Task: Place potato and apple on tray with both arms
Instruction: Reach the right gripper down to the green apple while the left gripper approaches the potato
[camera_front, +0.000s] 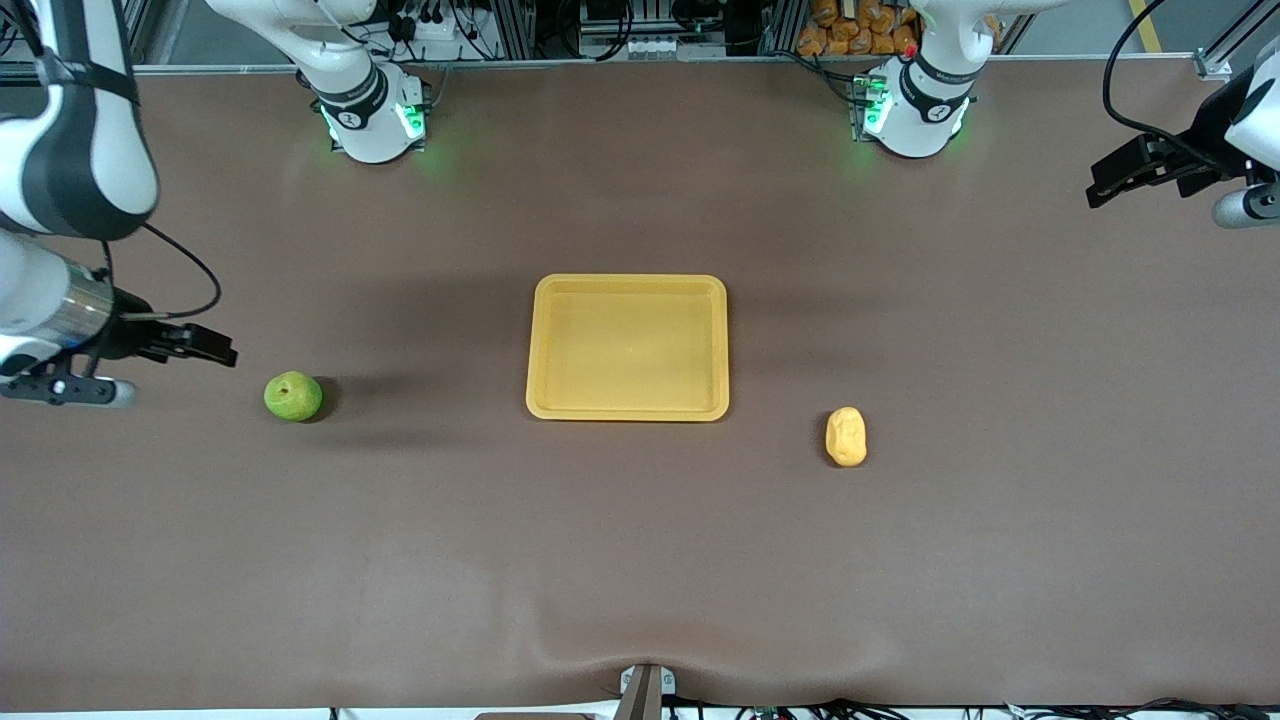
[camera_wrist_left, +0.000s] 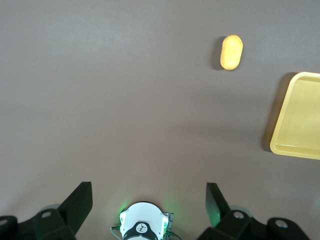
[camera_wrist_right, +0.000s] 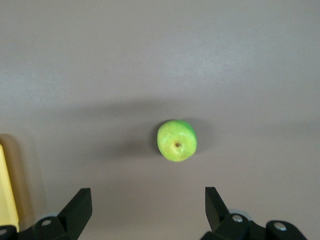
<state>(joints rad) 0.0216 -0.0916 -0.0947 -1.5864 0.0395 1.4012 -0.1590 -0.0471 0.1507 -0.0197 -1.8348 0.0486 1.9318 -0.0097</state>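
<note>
The green apple (camera_front: 293, 396) lies on the brown table toward the right arm's end; it also shows in the right wrist view (camera_wrist_right: 177, 140). The yellow-orange potato (camera_front: 846, 436) lies toward the left arm's end and shows in the left wrist view (camera_wrist_left: 231, 52). The empty yellow tray (camera_front: 627, 346) sits between them at mid-table. My right gripper (camera_front: 212, 350) is open and empty, in the air over the table's end beside the apple. My left gripper (camera_front: 1105, 188) is open and empty, high over the left arm's end of the table, well away from the potato.
Both arm bases (camera_front: 372, 120) (camera_front: 915, 115) stand along the table's back edge; the left arm's base shows between its fingers (camera_wrist_left: 142, 225). The tray's rim shows in the left wrist view (camera_wrist_left: 300, 117) and at the edge of the right wrist view (camera_wrist_right: 7, 200).
</note>
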